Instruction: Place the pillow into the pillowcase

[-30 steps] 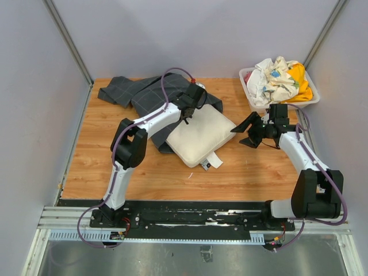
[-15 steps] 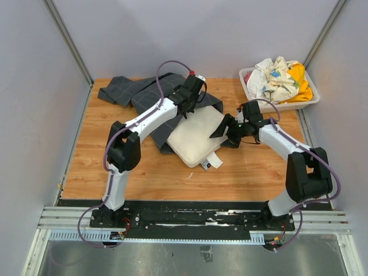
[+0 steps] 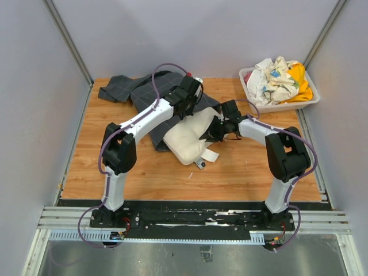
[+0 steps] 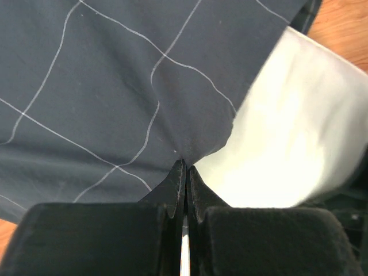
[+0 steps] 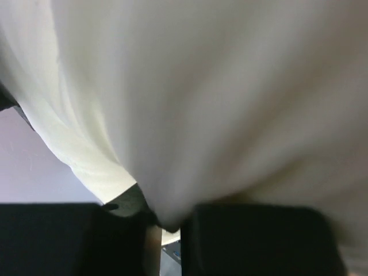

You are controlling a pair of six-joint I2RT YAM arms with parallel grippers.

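The cream-white pillow [image 3: 187, 141] lies bunched in the middle of the table, partly on the dark grid-patterned pillowcase [image 3: 135, 95], which spreads to the back left. My left gripper [image 3: 185, 114] is shut on the pillowcase's edge right beside the pillow. In the left wrist view the fabric of the pillowcase [image 4: 115, 86] is pinched up into that gripper [image 4: 185, 165], with the pillow [image 4: 287, 149] to the right of it. My right gripper [image 3: 214, 131] is shut on the pillow's right edge. In the right wrist view the pillow [image 5: 201, 86] fills the frame above that gripper [image 5: 168, 221].
A white bin [image 3: 287, 105] heaped with white, yellow and patterned cloths stands at the back right corner. Grey walls close in the wooden table [image 3: 247, 172] on three sides. A white tag [image 3: 210, 156] sticks out from the pillow's near corner.
My right gripper swung left from near the bin to the pillow and shut on its right edge, bunching the pillow leftward. The left gripper stayed shut on the pillowcase and shifted slightly back.
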